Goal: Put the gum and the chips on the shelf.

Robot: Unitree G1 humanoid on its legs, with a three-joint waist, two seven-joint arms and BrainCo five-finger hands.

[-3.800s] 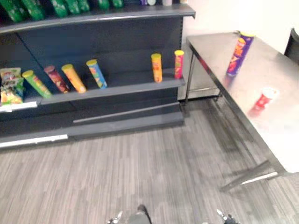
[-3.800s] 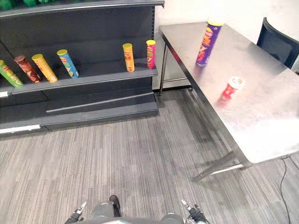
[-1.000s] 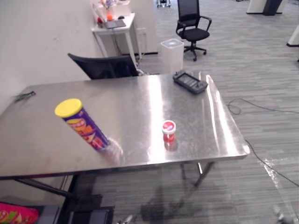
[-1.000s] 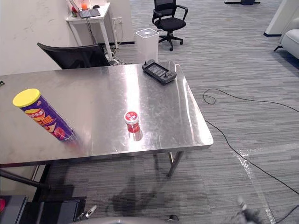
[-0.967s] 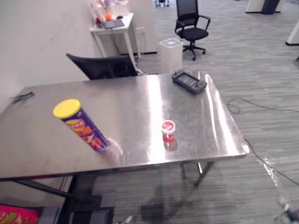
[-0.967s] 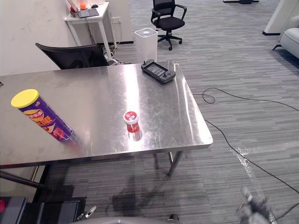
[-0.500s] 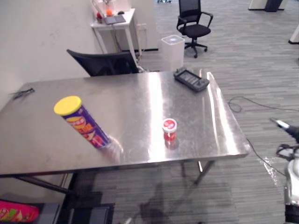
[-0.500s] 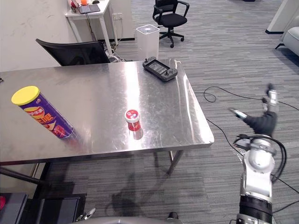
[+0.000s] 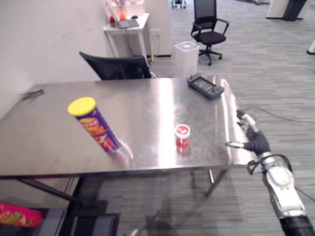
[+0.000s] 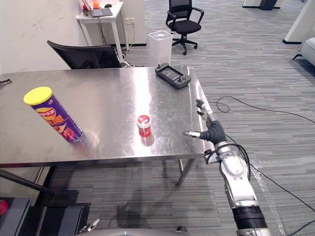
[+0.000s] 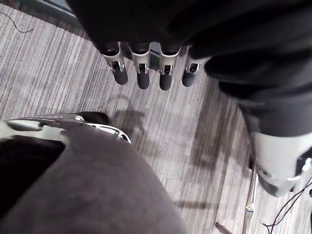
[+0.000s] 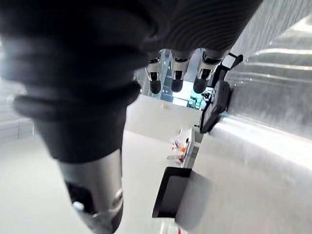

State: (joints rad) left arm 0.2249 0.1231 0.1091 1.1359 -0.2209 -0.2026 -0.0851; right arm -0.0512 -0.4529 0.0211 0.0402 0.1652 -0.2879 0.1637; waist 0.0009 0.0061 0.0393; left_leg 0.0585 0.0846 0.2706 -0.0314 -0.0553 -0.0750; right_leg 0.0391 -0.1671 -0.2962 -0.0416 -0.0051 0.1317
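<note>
The steel table [image 10: 108, 93] before me carries a purple chips can [image 10: 53, 114] with a yellow lid, upright toward my left — a small red gum tub [image 10: 144, 125] near the front middle, well apart — and a black controller [image 10: 172, 75] at the far right corner.

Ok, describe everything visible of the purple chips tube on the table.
The tall purple chips tube is a slim cylinder with a yellow lid on top and red and yellow print on its side. It stands on its base on the left part of the shiny metal table, near the front edge. Only the table touches it; the open right hand is well apart.
</note>
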